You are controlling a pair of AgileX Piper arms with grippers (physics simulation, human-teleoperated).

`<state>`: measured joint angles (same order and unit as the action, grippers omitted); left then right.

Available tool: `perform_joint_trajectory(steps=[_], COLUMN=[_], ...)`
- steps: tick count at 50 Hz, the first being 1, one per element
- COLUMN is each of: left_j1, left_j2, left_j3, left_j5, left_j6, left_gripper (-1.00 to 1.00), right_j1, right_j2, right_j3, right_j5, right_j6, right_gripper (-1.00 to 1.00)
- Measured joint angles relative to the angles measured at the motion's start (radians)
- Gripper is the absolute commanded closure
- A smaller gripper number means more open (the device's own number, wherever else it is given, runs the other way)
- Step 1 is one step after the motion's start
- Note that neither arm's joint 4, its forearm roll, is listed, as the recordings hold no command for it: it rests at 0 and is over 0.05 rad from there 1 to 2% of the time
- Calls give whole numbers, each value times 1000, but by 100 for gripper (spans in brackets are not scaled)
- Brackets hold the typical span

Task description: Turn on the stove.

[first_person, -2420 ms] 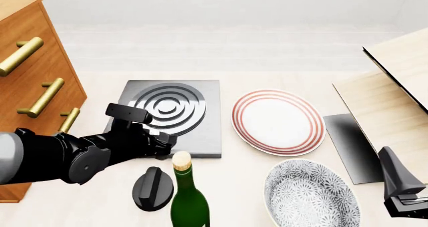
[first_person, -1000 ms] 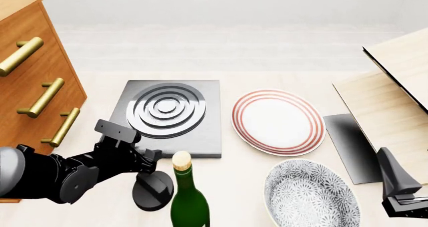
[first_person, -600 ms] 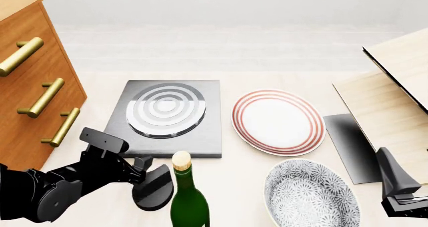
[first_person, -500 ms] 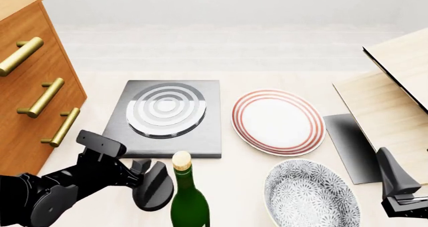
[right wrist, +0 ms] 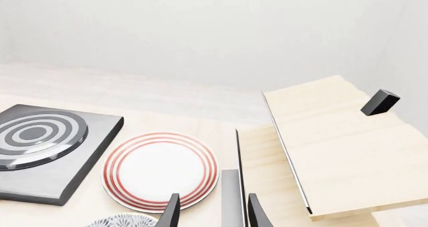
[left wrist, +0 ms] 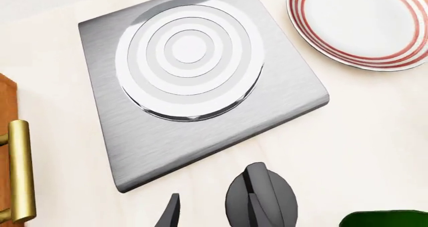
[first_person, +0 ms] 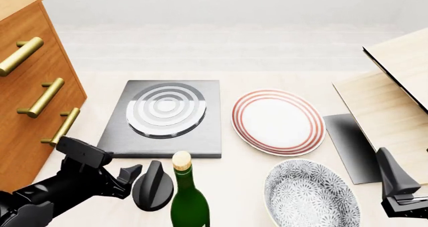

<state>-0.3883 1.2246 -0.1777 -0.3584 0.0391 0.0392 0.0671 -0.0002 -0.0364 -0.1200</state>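
The stove (first_person: 114,139) is a dark grey slab at centre-left, with a round burner (first_person: 166,109) of pale concentric rings. Its black ridged knob (first_person: 152,186) lies on the table in front of the slab, the ridge pointing roughly away from me. My left gripper (first_person: 127,179) is open just left of the knob, not touching it. In the left wrist view, the stove (left wrist: 281,94) fills the middle, the knob (left wrist: 261,201) lies near it, and one finger (left wrist: 170,214) shows beside the knob. My right gripper (first_person: 403,201) (right wrist: 214,214) rests open at the near right.
A green bottle (first_person: 188,199) stands right beside the knob. A red-ringed white plate (first_person: 277,122) lies right of the stove. A patterned plate (first_person: 311,197) is in front of it. A wooden drawer chest (first_person: 30,91) stands at left. Wooden boards (first_person: 388,96) and a grey mat (first_person: 351,142) lie at right.
My left gripper came down from the stove's front edge to the knob, turned it, then drew back to the near left. The burner rings have gone from dark grey to pale. The right arm stayed still.
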Motion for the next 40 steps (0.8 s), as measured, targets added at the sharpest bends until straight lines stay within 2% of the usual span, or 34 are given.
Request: perform_joint_trajectory(steps=[9,21,31,40], left_j1=[28,30,45,55], left_j2=[-243,-498,-706,-825], left_j3=[-9,-20,-112,-215], left_j5=[178,387,616,784], left_j6=[3,22,11,11], left_gripper=[-100,-100,-100,-100], right_j1=[0,1,3,6], right_j2=[0,3,7,12], right_j3=[0,0,0,0], right_j5=[0,-1,-4,-8], right_j6=[-1,-4,-6,-7], right_gripper=[-100,-100,-100,-100])
